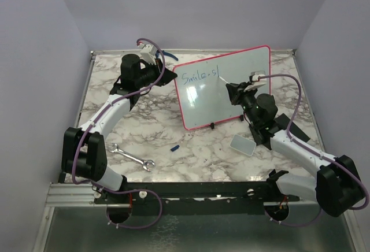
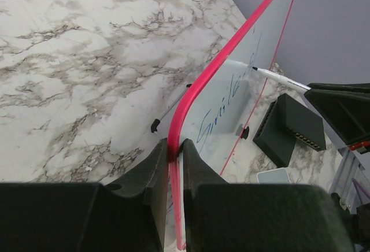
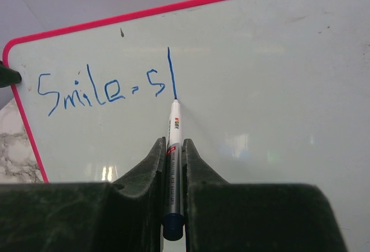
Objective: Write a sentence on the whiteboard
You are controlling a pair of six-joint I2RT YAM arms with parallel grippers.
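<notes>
right wrist: sentence (image 3: pixel 110 90) reads "smile-s" plus one upright stroke.
whiteboard (image 1: pixel 231 104) stands at one o'clock on the table (image 1: pixel 196 156); right gripper (image 3: pixel 173 145) pinches the marker (image 3: pixel 173 128), tip on board; left gripper (image 2: pixel 175 148) clamps its nine o'clock edge.

The right wrist view cuts off the whiteboard (image 3: pixel 260 90) at right; the blue speck (image 1: pixel 175 147) is unidentifiable.

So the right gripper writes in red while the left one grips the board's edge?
No: the writing is blue, not red; see the right wrist view. The right gripper holds the marker; the left gripper clamps the board edge.
</notes>
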